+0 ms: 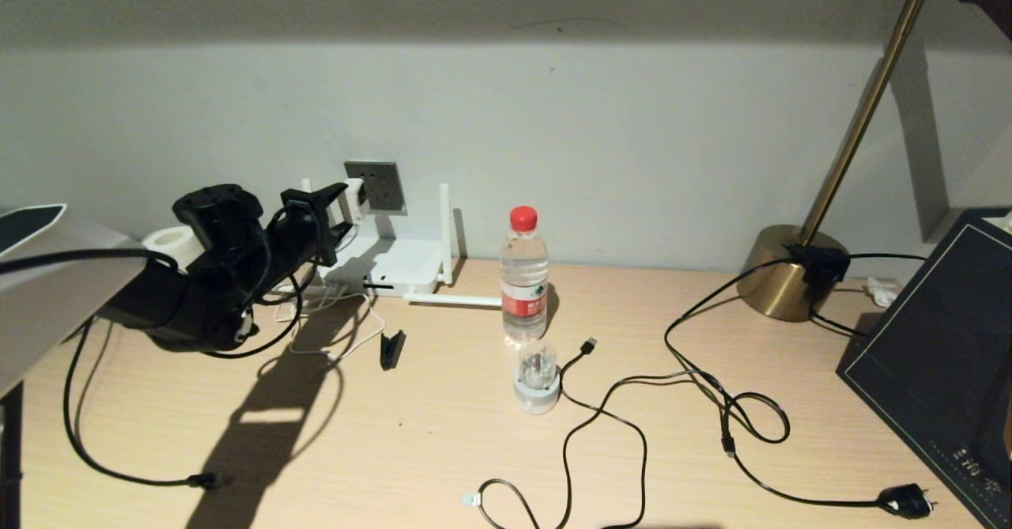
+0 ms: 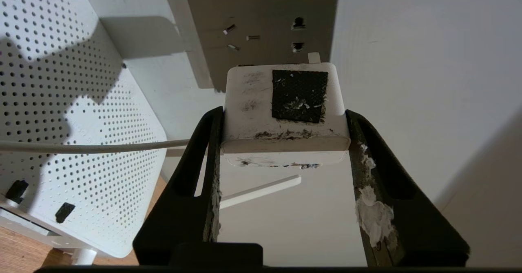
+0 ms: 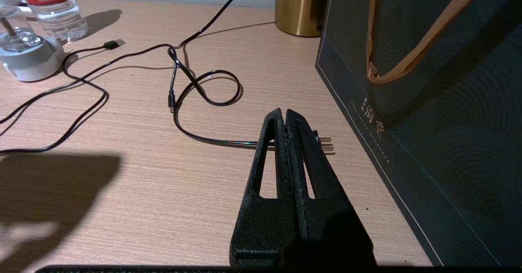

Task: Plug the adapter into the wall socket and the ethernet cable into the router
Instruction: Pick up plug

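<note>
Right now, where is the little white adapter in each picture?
Head view: adapter at upper left, in the left hand, right by the grey wall socket.
Left wrist view: adapter in the centre, between the black fingers.
Right wrist view: not in it.
Shared landmark: the wall socket, just beyond the adapter.

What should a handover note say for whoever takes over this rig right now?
Left gripper: shut on the adapter, held right at the wall socket; whether the prongs are in cannot be seen.
Right gripper: shut, empty, parked above the desk by the dark gift bag.
Router: on the desk under the socket, against the wall.
Ethernet cable: loose on the desk, clear plug near the front edge, untouched.
Done: adapter picked up and brought to the socket.
Left: seat the adapter, then plug the ethernet cable into the router.
</note>
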Robot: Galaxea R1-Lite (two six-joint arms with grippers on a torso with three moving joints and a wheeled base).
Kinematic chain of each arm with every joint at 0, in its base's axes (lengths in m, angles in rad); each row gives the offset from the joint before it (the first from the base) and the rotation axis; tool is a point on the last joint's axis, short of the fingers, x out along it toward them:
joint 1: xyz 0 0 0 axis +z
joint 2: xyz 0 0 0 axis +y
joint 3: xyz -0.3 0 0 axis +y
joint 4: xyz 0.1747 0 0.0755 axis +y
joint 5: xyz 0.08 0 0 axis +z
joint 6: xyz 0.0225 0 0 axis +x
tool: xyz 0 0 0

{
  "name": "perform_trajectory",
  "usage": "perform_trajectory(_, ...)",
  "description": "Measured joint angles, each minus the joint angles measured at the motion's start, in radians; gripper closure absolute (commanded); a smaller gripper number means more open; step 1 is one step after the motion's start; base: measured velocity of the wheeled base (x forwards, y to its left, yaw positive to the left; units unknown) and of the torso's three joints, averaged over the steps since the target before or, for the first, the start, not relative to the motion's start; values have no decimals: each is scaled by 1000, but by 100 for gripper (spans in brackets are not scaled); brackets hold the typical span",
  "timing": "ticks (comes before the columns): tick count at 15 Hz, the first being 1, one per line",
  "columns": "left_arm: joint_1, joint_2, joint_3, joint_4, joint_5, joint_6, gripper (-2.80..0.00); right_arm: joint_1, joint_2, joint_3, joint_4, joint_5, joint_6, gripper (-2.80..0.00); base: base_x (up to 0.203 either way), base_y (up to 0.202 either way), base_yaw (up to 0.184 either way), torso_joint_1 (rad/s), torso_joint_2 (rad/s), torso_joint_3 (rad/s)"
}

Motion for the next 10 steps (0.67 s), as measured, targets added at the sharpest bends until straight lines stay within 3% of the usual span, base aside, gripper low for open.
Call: perform_trajectory(10,-1,59,-64,-9,-1,-17,0,0,0,0,0,0,0,0,0,0,0,0,0,0)
